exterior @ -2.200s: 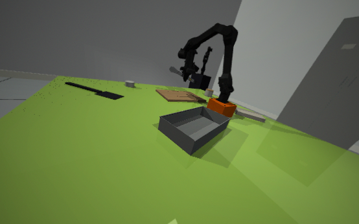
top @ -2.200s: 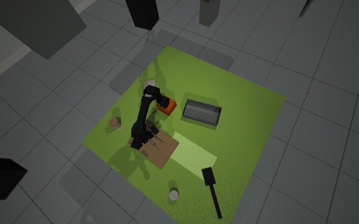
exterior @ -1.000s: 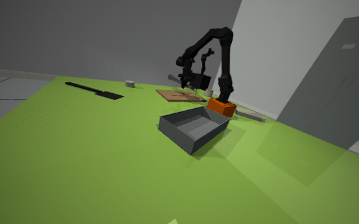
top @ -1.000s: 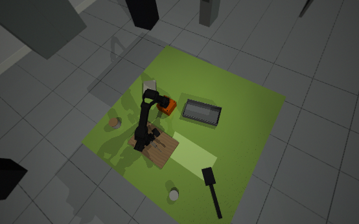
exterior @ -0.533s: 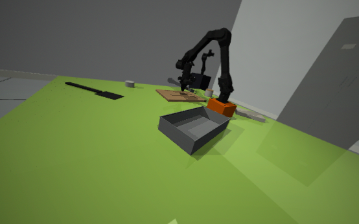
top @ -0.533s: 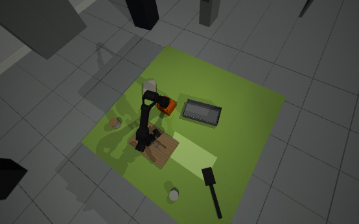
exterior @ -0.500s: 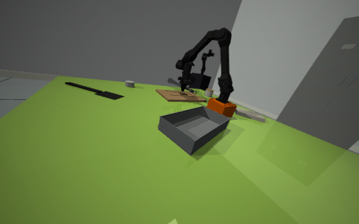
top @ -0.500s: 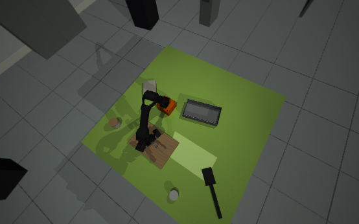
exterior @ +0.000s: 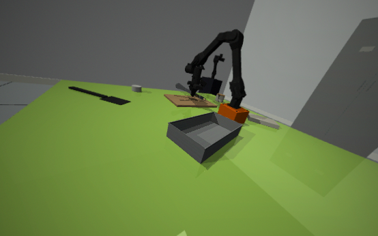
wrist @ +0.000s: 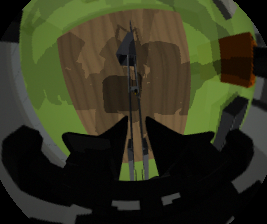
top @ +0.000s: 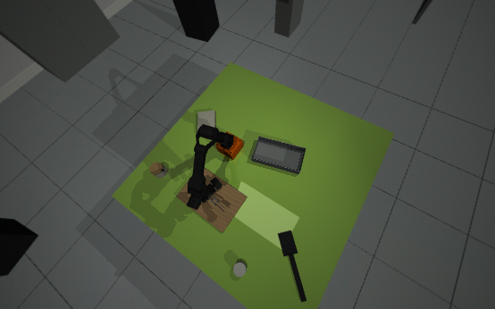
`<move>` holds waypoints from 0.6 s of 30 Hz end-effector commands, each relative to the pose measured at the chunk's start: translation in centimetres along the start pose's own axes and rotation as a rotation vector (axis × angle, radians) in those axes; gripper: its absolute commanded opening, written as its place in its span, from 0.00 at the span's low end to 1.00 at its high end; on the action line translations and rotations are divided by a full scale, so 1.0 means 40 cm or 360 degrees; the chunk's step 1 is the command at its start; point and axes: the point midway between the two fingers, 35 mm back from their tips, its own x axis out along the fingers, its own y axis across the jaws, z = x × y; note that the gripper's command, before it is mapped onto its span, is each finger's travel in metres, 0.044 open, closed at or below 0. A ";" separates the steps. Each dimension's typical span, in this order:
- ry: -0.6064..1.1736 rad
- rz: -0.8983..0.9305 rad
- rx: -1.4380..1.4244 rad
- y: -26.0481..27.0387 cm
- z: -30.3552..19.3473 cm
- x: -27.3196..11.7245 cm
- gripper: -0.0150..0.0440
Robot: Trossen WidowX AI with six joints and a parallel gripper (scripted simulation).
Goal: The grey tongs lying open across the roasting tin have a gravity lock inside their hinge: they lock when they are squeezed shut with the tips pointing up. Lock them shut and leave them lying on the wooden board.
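The grey tongs [top: 216,203] [exterior: 181,86] [wrist: 127,54] are over the wooden board [top: 225,224] [exterior: 177,101] [wrist: 96,30]. In the exterior view their pale far end stands higher than the end near the fingers. Their arms look nearly closed, with a narrow gap; whether the lock holds, and whether they touch the board, cannot be told. My gripper [exterior: 192,95] [wrist: 136,119] points down over the board, its fingers partly open, with both arms running between them and small gaps at the sides. The roasting tin [top: 277,168] [exterior: 184,141] [wrist: 230,117] holds no tongs.
The orange arm base [exterior: 232,114] [wrist: 236,60] stands between board and tin. A pale slab [top: 206,117] [exterior: 264,121] lies behind it. A brown-topped cup [top: 157,169] [exterior: 220,97], a pale round pot [top: 239,269] [exterior: 136,89] and a black long-handled tool [top: 288,243] [exterior: 114,100] stand or lie around.
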 end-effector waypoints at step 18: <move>-0.0008 0.0013 0.0000 0.067 0.147 -0.090 1.00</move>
